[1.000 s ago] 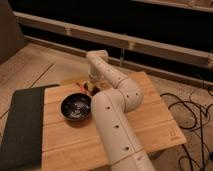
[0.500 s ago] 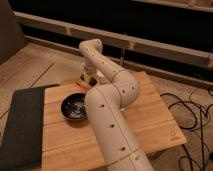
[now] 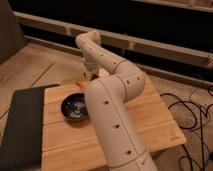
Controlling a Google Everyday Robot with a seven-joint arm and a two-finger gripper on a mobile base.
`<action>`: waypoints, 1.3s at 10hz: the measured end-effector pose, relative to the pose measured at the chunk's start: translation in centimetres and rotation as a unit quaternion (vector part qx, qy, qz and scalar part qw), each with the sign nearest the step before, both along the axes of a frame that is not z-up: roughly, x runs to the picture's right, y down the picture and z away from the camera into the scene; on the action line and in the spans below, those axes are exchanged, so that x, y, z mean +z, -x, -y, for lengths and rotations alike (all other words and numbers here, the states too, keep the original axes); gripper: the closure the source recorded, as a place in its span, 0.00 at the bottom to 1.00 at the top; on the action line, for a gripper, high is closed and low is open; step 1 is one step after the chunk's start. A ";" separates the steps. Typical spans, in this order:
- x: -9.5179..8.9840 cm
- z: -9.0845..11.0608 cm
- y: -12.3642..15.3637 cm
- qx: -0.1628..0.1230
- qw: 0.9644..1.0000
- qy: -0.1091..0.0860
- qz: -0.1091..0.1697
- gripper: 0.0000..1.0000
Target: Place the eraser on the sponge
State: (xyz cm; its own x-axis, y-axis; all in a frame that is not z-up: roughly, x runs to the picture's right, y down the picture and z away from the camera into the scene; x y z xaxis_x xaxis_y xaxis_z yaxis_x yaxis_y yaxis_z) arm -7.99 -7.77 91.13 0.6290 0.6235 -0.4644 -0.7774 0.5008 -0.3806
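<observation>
Wooden table (image 3: 150, 120) holds a black bowl (image 3: 75, 107) beside a dark mat (image 3: 22, 125). The gripper (image 3: 89, 75) is raised at the far edge; its grip I cannot tell. The eraser and sponge are hidden, perhaps behind the arm (image 3: 112, 115), so the step is unsettled.

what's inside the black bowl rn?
Black bowl: only its dark, shiny interior shows, no object; its right rim is covered by the arm. The tool is beyond it, at the far edge of the table.

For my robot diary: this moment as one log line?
hand: at far edge of table, beyond black bowl | eraser, sponge: not visible
</observation>
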 end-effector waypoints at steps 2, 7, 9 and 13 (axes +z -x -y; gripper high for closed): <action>-1.4 -0.7 1.0 0.033 0.999 -0.021 -0.002 1.00; -4.4 -6.9 -0.5 0.101 0.993 -0.040 -0.043 1.00; -4.6 -9.1 -1.5 0.120 0.990 -0.040 -0.064 1.00; -2.8 -10.9 -2.4 0.151 0.985 -0.051 -0.070 1.00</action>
